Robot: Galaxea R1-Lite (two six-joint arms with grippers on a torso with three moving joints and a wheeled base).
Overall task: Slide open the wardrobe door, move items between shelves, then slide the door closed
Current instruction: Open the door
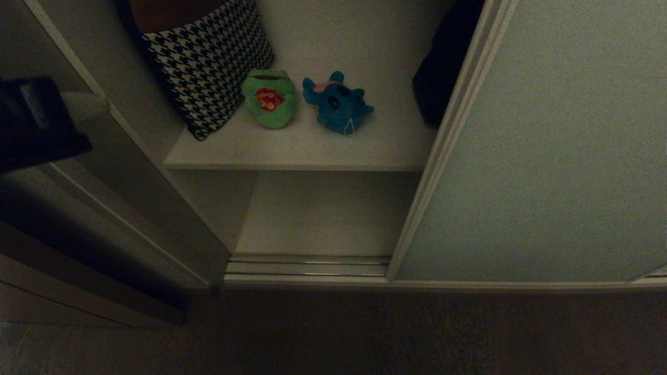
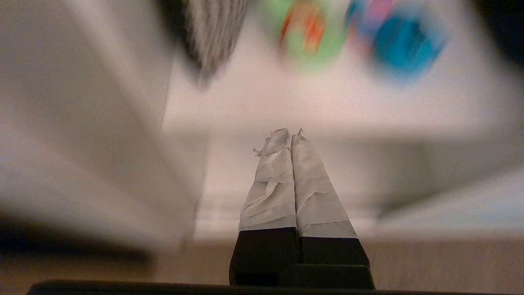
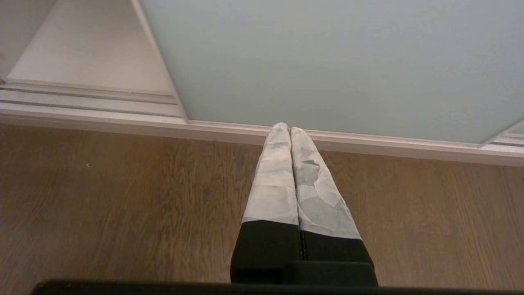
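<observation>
Peering into the open compartment, we find much cut off: a black-and-white houndstooth fabric cushion (image 1: 208,57) runs past the head view's top edge, and a dark garment (image 1: 443,67) is half hidden behind the pale grey-green sliding wardrobe door (image 1: 547,146), which covers the right side. We count two plush toys on the upper off-white shelf (image 1: 312,151), side by side but apart: a green plush toy with a red and yellow patch (image 1: 269,99) and the teal-blue plush toy with a pink patch (image 1: 338,104). A second, lower off-white shelf (image 1: 323,219) lies bare. In the left wrist view everything beyond our left gripper (image 2: 290,137), its tips pressed together, is blurred. Our right gripper (image 3: 286,129), likewise pressed together, hangs over the brown wooden floor (image 3: 123,196). We can read no writing anywhere.
</observation>
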